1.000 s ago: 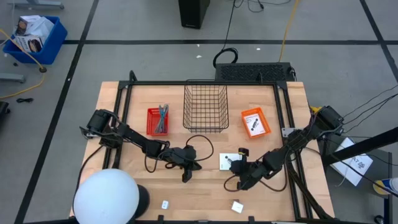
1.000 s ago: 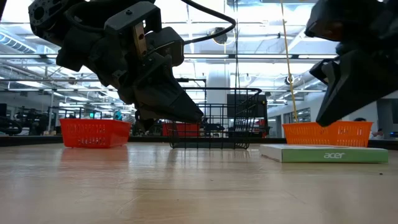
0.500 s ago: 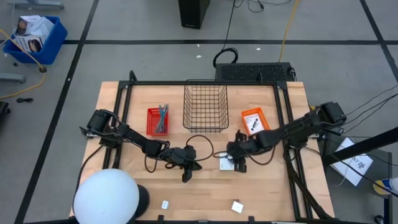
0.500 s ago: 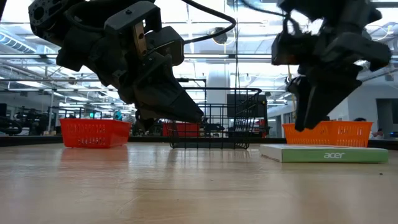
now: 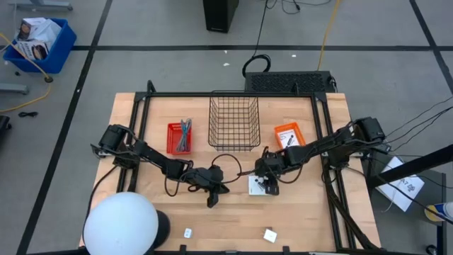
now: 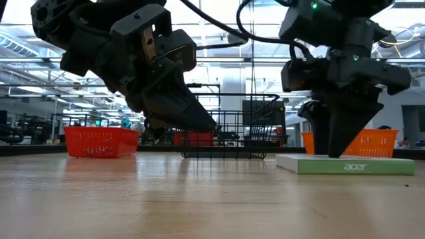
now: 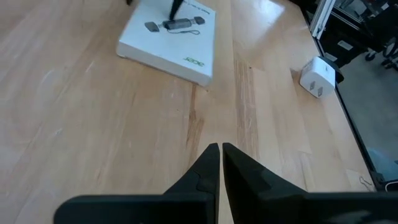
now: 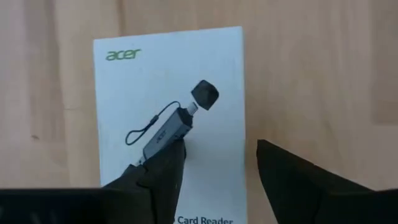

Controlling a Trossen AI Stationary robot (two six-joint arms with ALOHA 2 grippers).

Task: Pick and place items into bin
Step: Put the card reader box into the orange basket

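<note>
A flat white box with dark print lies on the wooden table, right of centre; it also shows in the low view and the right wrist view. My right gripper stands open over it, pointing steeply down. One finger is over the box top and the other is past the box's long edge, over bare wood. My left gripper hangs shut above bare wood left of the box, fingers closed in its wrist view. Two tiny white blocks lie near the front edge. The black wire bin stands at the far middle. My right gripper comes at the white box from above; in the low view its fingertips reach down to the box's top a little left of its middle. Whether they touch it, I cannot tell.
A red tray with thin strips stands left of the wire bin, and an orange tray right of it. A large white dome covers the near left corner. A black frame runs round the table's far and side edges.
My right gripper has moved a short way toward the far side and down, coming over the white box, and has tipped more steeply downward. The box has stayed in place.
</note>
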